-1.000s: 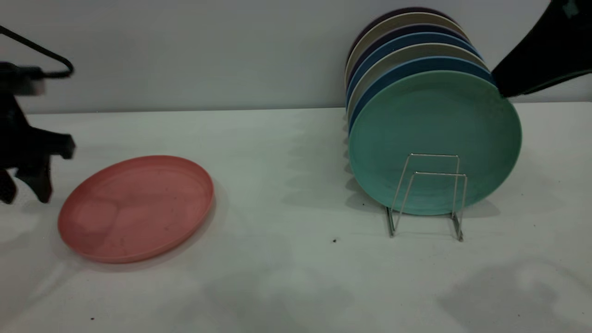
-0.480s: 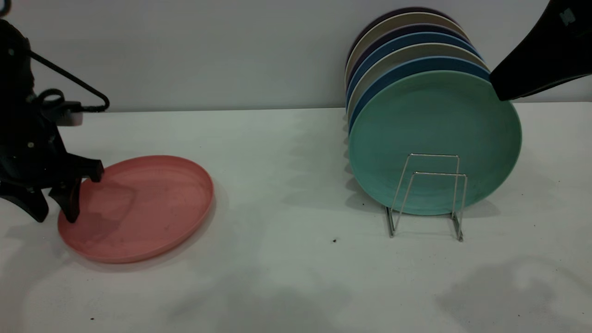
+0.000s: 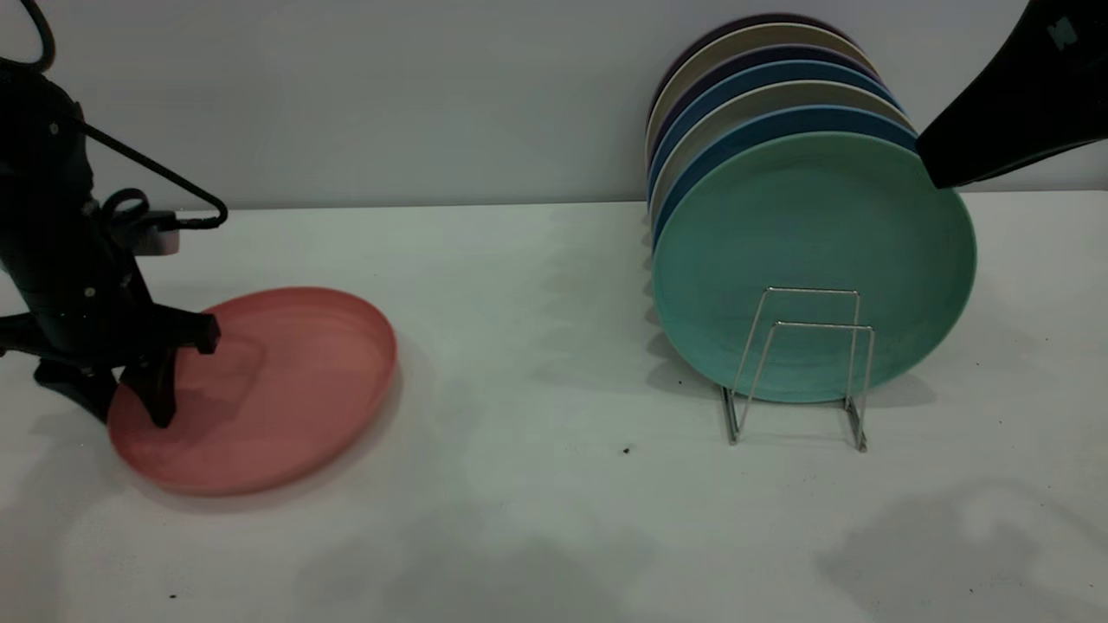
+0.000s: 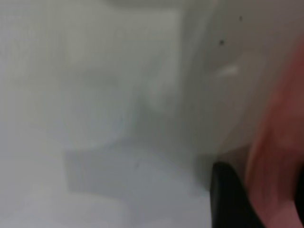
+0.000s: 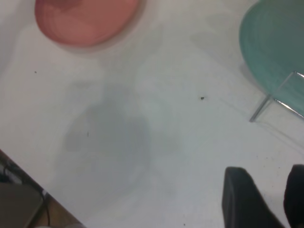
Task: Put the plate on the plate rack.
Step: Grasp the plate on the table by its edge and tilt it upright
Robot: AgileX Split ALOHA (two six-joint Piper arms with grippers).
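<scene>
The salmon-pink plate [image 3: 286, 389] lies on the white table at the left. My left gripper [image 3: 121, 402] is open and straddles its left rim, one finger inside the plate and one outside. The left wrist view shows the plate [image 4: 280, 142] beside one dark finger [image 4: 230, 199]. The wire plate rack [image 3: 814, 329] stands at the right, with two free loops at its front. My right arm [image 3: 1013, 104] hangs high at the upper right. Its gripper [image 5: 270, 199] is open and empty, looking down on the plate [image 5: 85, 19] and the rack [image 5: 280, 95].
A teal-green plate [image 3: 814, 260] stands upright in the rack, with several blue, cream and dark plates behind it. A small dark speck [image 3: 626, 450] lies on the table between the pink plate and the rack. The wall runs behind the table.
My left gripper has moved right and down from the table's left edge onto the plate's left rim. The plate has shifted slightly. The right arm has barely moved.
</scene>
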